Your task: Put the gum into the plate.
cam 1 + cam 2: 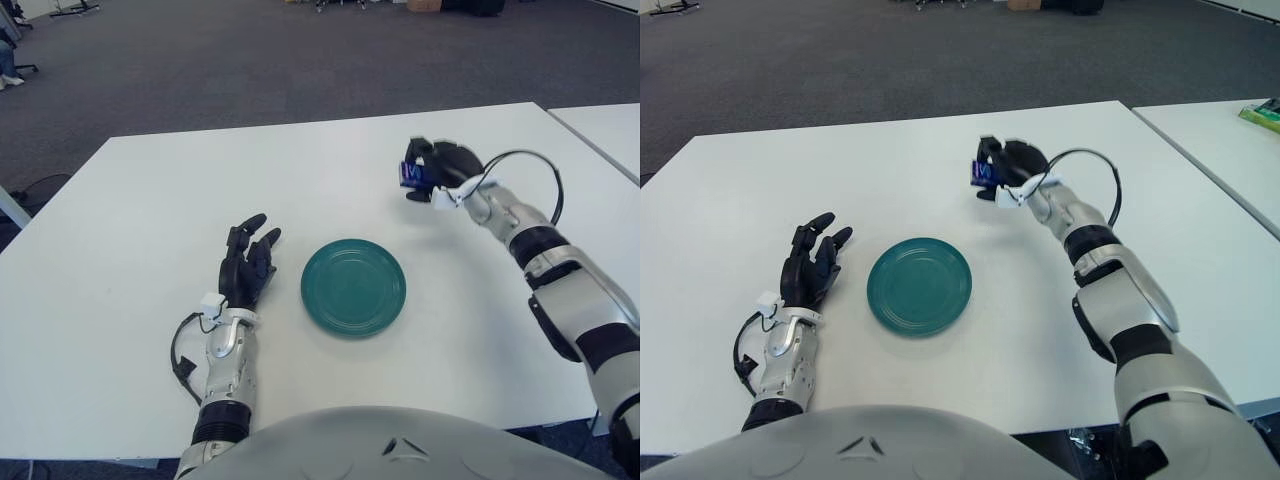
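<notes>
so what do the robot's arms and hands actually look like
Both hands, the left hand and the right hand, have black fingers on silver-grey wrists with small white tabs. The forearms are silver with black joint bands. A black cable loops by the left wrist, another arcs over the right.

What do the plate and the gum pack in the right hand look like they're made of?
The plate looks like glazed ceramic or hard plastic: even teal colour, faint concentric rings, soft sheen. The gum pack, gripped by the right hand above the table, seems printed plastic or glossy card, blue with white lettering; too small to tell. The left hand shows left of the plate.
</notes>
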You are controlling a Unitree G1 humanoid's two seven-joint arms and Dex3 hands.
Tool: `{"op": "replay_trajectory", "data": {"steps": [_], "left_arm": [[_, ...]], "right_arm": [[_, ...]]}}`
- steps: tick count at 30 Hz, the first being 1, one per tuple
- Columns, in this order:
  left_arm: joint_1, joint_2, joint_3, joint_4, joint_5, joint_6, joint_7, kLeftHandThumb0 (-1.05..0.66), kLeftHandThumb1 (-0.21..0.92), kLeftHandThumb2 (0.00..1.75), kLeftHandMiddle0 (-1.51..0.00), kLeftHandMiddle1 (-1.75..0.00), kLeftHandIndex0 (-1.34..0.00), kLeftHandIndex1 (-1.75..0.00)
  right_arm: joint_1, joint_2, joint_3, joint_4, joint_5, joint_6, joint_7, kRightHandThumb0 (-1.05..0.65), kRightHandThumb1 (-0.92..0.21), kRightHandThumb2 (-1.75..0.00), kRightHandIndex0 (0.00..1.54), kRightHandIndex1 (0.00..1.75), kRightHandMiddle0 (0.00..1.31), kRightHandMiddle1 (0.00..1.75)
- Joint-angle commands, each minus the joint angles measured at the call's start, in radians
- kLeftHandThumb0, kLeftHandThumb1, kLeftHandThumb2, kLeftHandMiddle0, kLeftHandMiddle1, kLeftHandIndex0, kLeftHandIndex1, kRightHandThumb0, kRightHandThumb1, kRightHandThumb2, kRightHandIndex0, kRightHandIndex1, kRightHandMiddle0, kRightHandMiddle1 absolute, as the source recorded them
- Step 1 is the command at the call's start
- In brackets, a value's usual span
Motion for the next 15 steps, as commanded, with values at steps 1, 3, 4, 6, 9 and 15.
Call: {"op": "replay_trajectory", "data": {"steps": [1,3,4,6,9,15], "left_arm": [[0.093,-0.090,0.006,0.169,-0.017,-0.009,0.009,-0.69,0.92,0.62,-0.33,-0.81,-0.14,-1.05],[0.090,-0.093,0.005,0.176,-0.013,-0.013,0.012,-0.70,0.92,0.62,-0.33,-0.81,-0.14,-1.05],[0.089,-0.094,0.003,0.176,-0.007,-0.015,0.019,-0.70,0.92,0.63,-0.33,-0.81,-0.14,-1.05],[0.086,-0.096,0.001,0.178,0.003,-0.017,0.031,-0.70,0.92,0.63,-0.33,-0.81,-0.14,-1.04],[0.081,-0.101,0.001,0.182,0.011,-0.016,0.045,-0.70,0.92,0.64,-0.33,-0.82,-0.13,-1.04],[0.074,-0.103,0.004,0.188,0.011,-0.015,0.057,-0.68,0.92,0.65,-0.34,-0.82,-0.13,-1.04]], "right_arm": [[0.080,-0.007,-0.002,-0.232,-0.019,-0.014,0.029,-0.43,-0.47,-1.12,0.95,1.75,0.50,1.75],[0.098,-0.009,-0.003,-0.266,-0.021,-0.017,0.034,-0.44,-0.45,-1.15,0.97,1.75,0.51,1.75],[0.107,-0.008,0.004,-0.287,-0.033,-0.020,0.030,-0.44,-0.44,-1.16,0.98,1.75,0.52,1.75],[0.126,-0.003,0.018,-0.331,-0.057,-0.022,0.027,-0.45,-0.43,-1.17,0.99,1.75,0.53,1.75],[0.157,-0.003,0.032,-0.420,-0.091,-0.025,0.044,-0.45,-0.42,-1.19,1.02,1.75,0.54,1.75],[0.218,-0.020,0.057,-0.581,-0.173,-0.034,0.084,-0.46,-0.40,-1.22,1.09,1.75,0.55,1.75]]}}
